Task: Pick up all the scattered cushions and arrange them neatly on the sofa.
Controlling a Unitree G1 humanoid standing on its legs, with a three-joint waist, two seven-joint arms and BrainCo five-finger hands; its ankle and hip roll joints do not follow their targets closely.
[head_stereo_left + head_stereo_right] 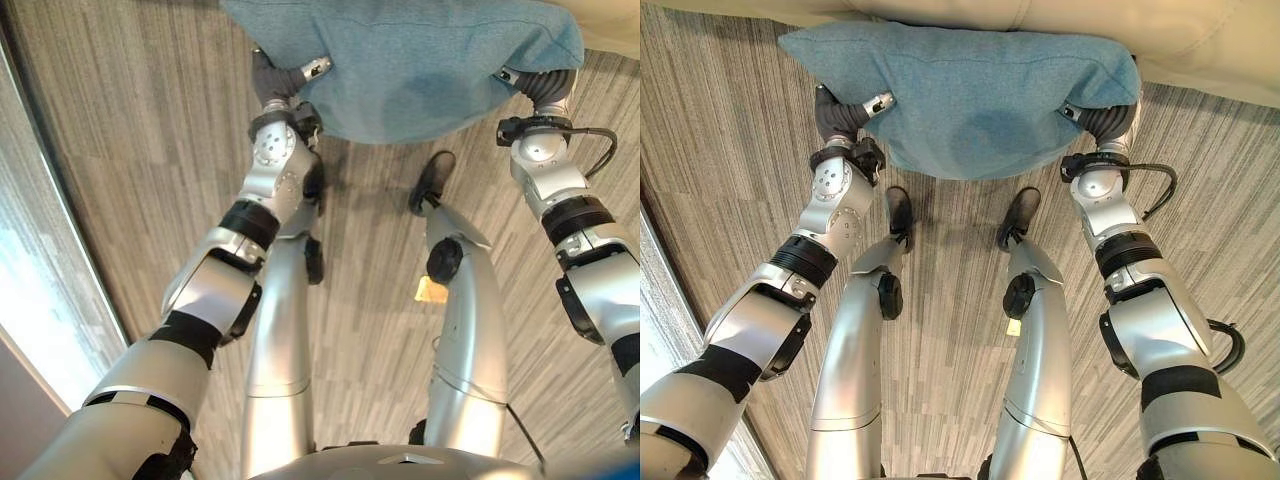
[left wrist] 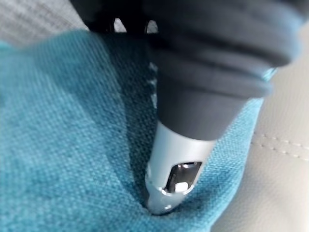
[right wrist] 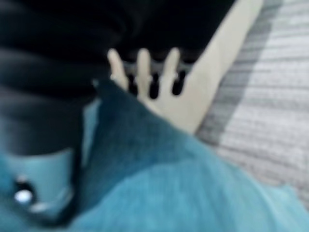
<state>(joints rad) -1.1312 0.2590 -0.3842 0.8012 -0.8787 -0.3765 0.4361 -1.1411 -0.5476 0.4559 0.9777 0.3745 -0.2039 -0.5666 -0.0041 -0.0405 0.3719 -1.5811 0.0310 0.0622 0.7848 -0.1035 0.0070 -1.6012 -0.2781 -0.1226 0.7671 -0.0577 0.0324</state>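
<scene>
A teal cushion [image 1: 970, 95] is held up between the two hands, above the striped grey carpet [image 1: 730, 150] and just in front of the cream sofa [image 1: 1200, 40]. At its left end, the left hand [image 1: 862, 108] is pressed against it, the thumb pressed into the fabric. At its right end, the right hand [image 1: 1092, 117] is pressed against it likewise.
</scene>
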